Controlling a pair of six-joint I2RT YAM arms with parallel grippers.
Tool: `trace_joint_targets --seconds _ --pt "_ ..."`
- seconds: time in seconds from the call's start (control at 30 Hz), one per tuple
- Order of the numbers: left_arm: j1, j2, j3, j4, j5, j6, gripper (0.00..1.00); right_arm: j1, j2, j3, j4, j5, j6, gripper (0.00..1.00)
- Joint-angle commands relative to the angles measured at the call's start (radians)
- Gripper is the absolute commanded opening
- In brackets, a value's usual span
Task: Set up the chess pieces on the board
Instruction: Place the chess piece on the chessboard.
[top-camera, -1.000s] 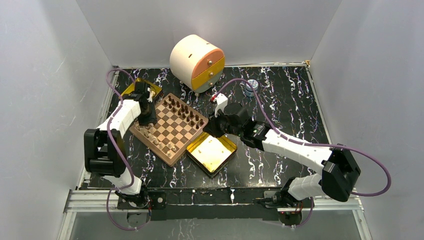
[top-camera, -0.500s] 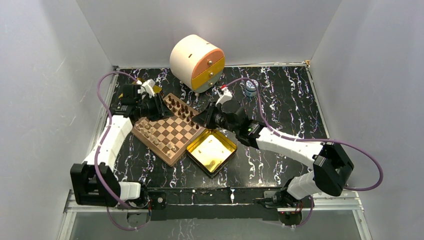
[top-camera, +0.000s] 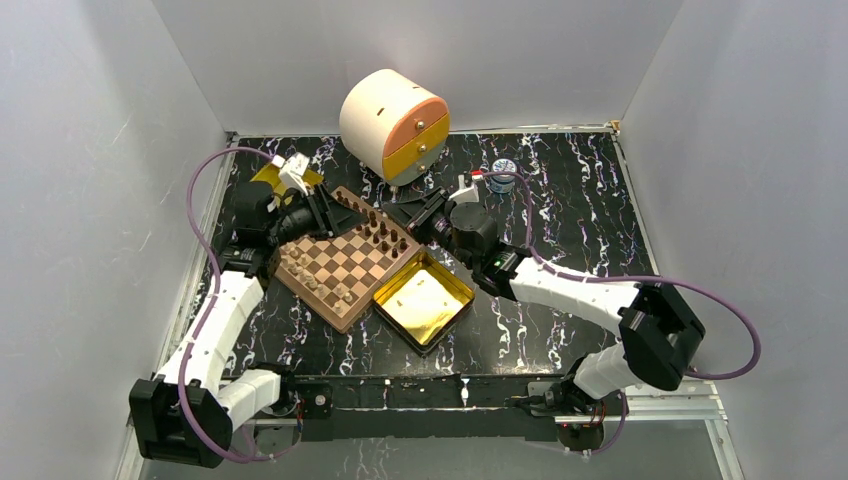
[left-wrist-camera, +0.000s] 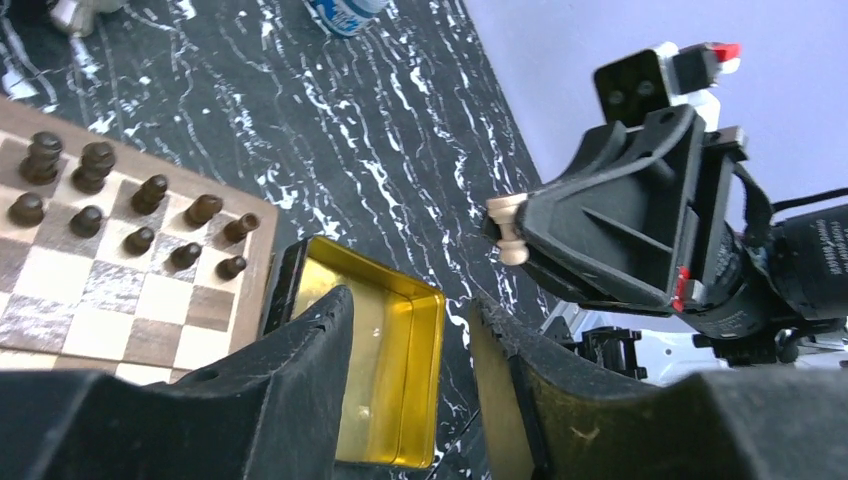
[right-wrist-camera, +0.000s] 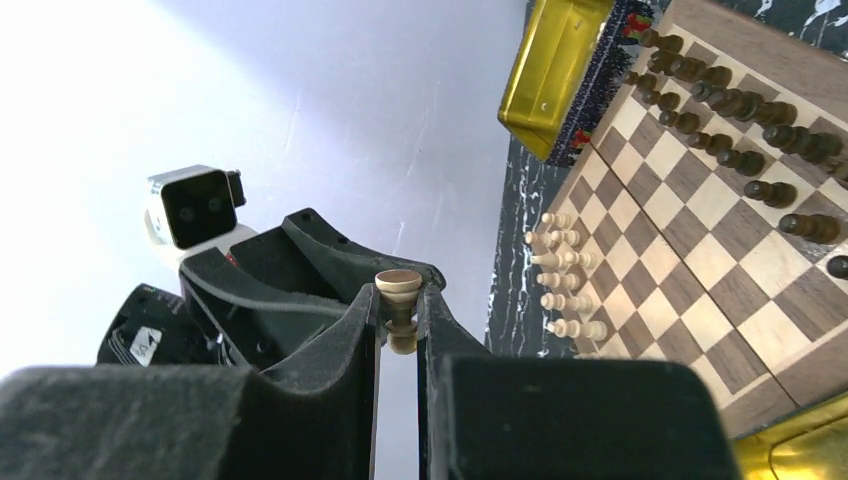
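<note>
My right jaws closed on light tan piece (right-wrist-camera: 401, 305), pinched mid-body, end poking past tips; looks offered for handover. My left jaws parted, empty, facing it, piece just ahead, not touching. Board (top-camera: 345, 262) below both; light ranks look incomplete.

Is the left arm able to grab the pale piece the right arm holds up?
Probably yes: the left gripper stands open, facing the pale piece in the right gripper, nothing visible between them.
</note>
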Motion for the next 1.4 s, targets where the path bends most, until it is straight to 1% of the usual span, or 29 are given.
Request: trace_joint_targets --seconds 0.0,0.17,0.33,0.5,0.6,0.83,1.07,1.13,1.23,1.37 --pt "-0.058 -0.028 -0.022 0.165 -0.003 -0.029 0.46 -0.006 0.016 0.018 0.104 0.038 0.085 0.08" --pt "-0.151 -0.007 -0.015 0.215 -0.076 -0.013 0.48 -0.006 0.023 0.019 0.115 0.031 0.105 0.09" --pt "-0.199 0.029 -0.001 0.225 -0.120 0.002 0.47 -0.006 0.017 0.017 0.120 0.027 0.112 0.09" --pt "-0.222 0.034 0.001 0.216 -0.169 0.022 0.45 -0.007 0.014 0.015 0.129 0.032 0.113 0.08" --pt "-0.228 0.028 0.001 0.216 -0.194 0.033 0.42 -0.007 0.014 0.009 0.134 0.009 0.115 0.08" --pt "-0.232 0.018 0.000 0.216 -0.222 0.050 0.35 -0.006 0.001 -0.033 0.146 -0.005 0.135 0.08" --pt "-0.238 0.004 -0.009 0.235 -0.230 0.061 0.37 -0.001 0.008 -0.031 0.140 -0.023 0.142 0.08" --pt "-0.238 0.005 -0.009 0.233 -0.232 0.067 0.34 0.003 0.014 -0.026 0.130 -0.030 0.140 0.08" --pt "-0.238 0.000 -0.009 0.216 -0.239 0.083 0.24 0.009 0.017 -0.031 0.126 -0.036 0.143 0.08" --pt "-0.238 -0.013 -0.011 0.178 -0.258 0.114 0.05 0.011 0.004 -0.053 0.125 -0.050 0.140 0.09"
